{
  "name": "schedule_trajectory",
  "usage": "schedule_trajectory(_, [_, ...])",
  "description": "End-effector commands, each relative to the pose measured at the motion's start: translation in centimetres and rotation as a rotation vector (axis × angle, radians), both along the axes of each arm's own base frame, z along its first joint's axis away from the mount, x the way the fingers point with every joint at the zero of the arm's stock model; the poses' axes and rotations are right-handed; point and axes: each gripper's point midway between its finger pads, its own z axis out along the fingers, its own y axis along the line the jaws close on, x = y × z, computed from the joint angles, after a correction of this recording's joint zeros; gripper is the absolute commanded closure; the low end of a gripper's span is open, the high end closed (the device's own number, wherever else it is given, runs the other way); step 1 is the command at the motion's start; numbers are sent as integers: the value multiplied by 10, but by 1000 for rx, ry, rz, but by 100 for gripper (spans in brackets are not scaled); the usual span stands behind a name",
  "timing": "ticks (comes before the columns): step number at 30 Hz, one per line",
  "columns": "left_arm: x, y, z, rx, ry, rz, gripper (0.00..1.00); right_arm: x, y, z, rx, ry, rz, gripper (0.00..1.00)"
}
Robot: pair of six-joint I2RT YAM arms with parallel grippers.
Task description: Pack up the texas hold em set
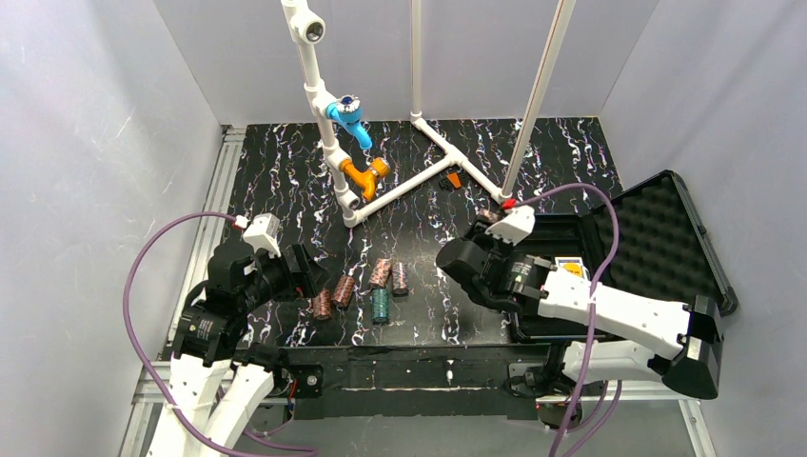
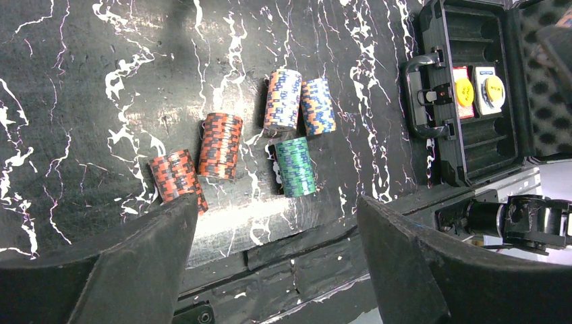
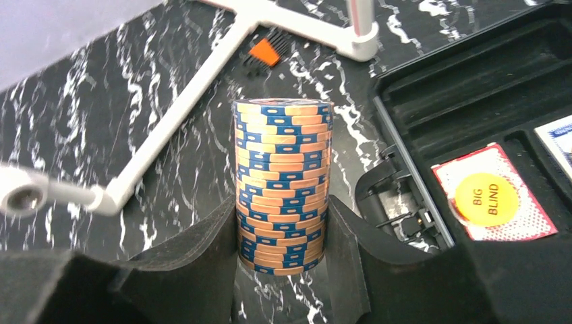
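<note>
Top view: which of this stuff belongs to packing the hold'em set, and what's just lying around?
Job:
held chip stack, clamped in the right fingers
two red chip stacks, two orange-blue stacks and a green stack, all loose on their sides
open black case with a red deck inside

Lying about:
white pipe frame
blue fitting, orange fitting
small orange piece

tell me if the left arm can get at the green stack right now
Probably yes. The left fingers stand open high above the table, some way back from the green stack. The red stacks lie off to one side; the right fingers hold an orange stack by the case.
</note>
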Motion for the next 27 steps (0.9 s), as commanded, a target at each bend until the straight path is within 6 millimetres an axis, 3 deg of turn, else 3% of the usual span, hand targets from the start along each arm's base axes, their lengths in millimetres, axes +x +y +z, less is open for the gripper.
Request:
schedule_trajectory(1, [0, -3, 4, -2, -18, -26, 14, 26, -41, 37, 115, -110, -254, 99])
schedule_trajectory(4, [1, -4, 3, -1, -10, -29, 15, 41, -55, 30, 143, -65, -296, 99])
schedule_trajectory(12, [3, -6, -1, 0, 12, -36, 15, 82, -116, 9, 212, -4, -483, 99])
schedule_trajectory(18, [4, -6, -3, 1, 25, -37, 15, 112, -144, -18, 281, 87, -553, 99])
schedule_trajectory(27, [4, -4, -2, 3, 14, -26, 15, 130, -180, -45, 326, 149, -655, 99])
